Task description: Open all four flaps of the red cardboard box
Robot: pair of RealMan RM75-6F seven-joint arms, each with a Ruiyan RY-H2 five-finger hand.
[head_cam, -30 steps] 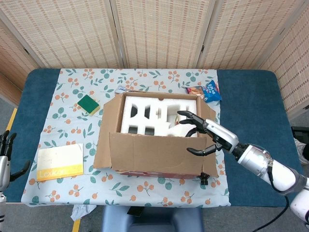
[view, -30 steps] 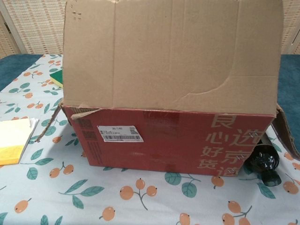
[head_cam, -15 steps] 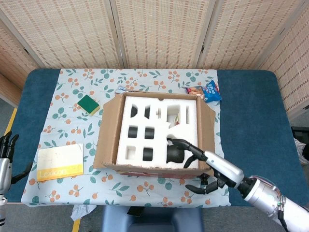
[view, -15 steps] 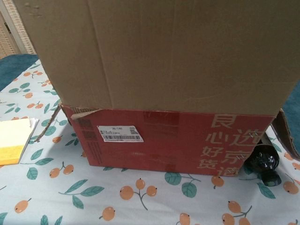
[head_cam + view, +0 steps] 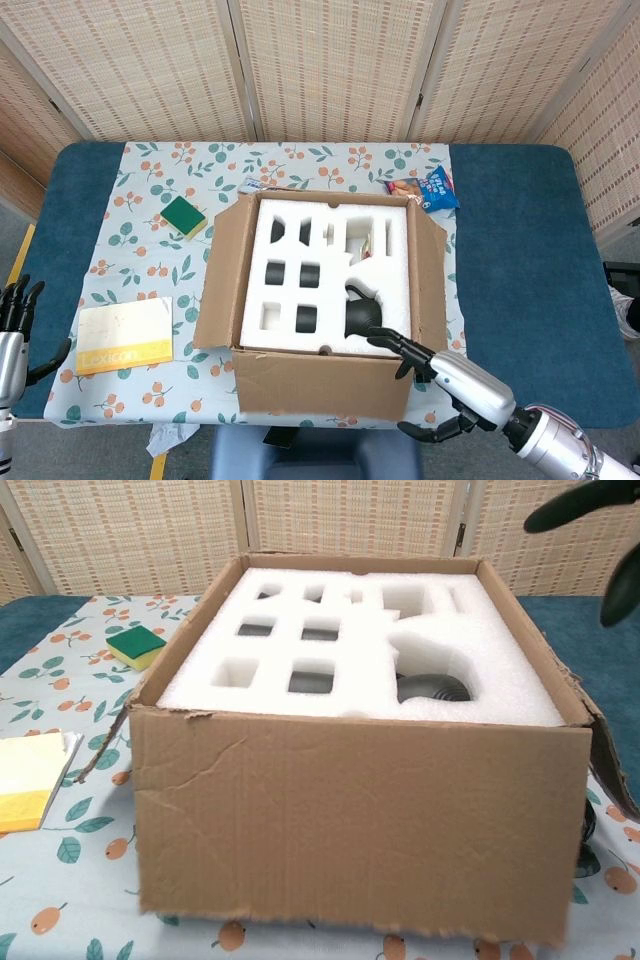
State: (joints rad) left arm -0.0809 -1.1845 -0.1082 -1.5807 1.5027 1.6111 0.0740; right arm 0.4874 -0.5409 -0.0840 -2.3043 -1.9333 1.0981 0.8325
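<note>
Showing one box (image 5: 320,385), two hands (image 5: 455,392)

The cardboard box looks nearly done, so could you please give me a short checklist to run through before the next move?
1. Near flap folded down over the front of the box: ok.
2. Left flap and right flap turned outward: ok, both stand out from the sides.
3. Far flap fully open: cannot tell, only the far rim shows.
4. Right hand free of the cardboard: ok, it holds nothing, fingers spread beside the near right corner.
5. Left hand out of the way: ok, at the table's left edge, holding nothing.
6. Foam insert seated in the box: ok, it lies level inside.
</note>
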